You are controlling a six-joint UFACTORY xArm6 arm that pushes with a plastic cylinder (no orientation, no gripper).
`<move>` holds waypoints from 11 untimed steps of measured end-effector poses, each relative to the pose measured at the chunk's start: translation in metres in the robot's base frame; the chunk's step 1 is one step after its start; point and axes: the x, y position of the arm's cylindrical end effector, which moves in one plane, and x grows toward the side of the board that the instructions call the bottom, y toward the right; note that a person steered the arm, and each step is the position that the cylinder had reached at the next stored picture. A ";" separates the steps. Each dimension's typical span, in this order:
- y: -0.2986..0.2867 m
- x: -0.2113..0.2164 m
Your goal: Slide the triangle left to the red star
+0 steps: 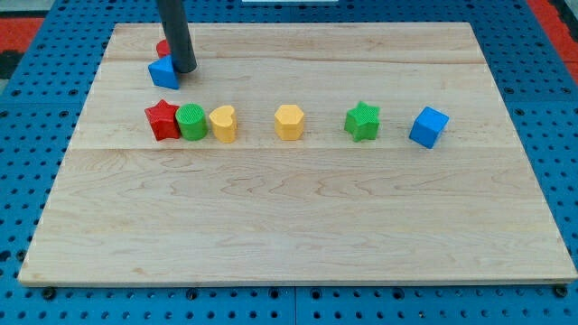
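The blue triangle lies near the board's top left. My tip stands right against its right side. A red block peeks out just above the triangle, mostly hidden behind the rod, shape not clear. The red star lies below the triangle, at the left end of a row of blocks across the board's middle.
In the row, left to right after the star: a green round block touching it, a yellow heart-like block, a yellow hexagon, a green star, a blue cube. The wooden board sits on a blue pegboard.
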 end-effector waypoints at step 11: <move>-0.093 0.077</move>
